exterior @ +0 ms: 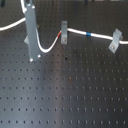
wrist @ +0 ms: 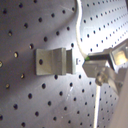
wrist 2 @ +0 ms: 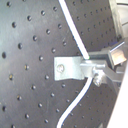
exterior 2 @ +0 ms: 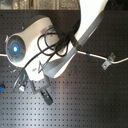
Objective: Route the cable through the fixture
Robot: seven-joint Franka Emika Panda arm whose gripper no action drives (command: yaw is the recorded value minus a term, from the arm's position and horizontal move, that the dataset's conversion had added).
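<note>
Table (exterior: 75,95): black perforated breadboard, its hole grid serving to bolt down the fixtures. Arm (exterior 2: 92,20) reaches in from above in the second exterior view and hides the far left and middle of the table. Cable (exterior: 100,38): white, lying across the far part of the table in the first exterior view, sagging into a loop between the first exterior view's left clip and the middle clip (exterior: 64,32). Its red band sits just beside the middle clip, its blue band (exterior: 88,34) lies between the middle clip and the right clip (exterior: 115,41); the cable looks seated at both, presumably so each clip pins the run. Left clip (wrist 2: 70,68): in the second wrist view the cable passes clear of it right at the gripper (wrist 2: 100,70). Jaws appear closed down on the cable there, though the contact is blurred; cannot tell for certain. No containers present.
</note>
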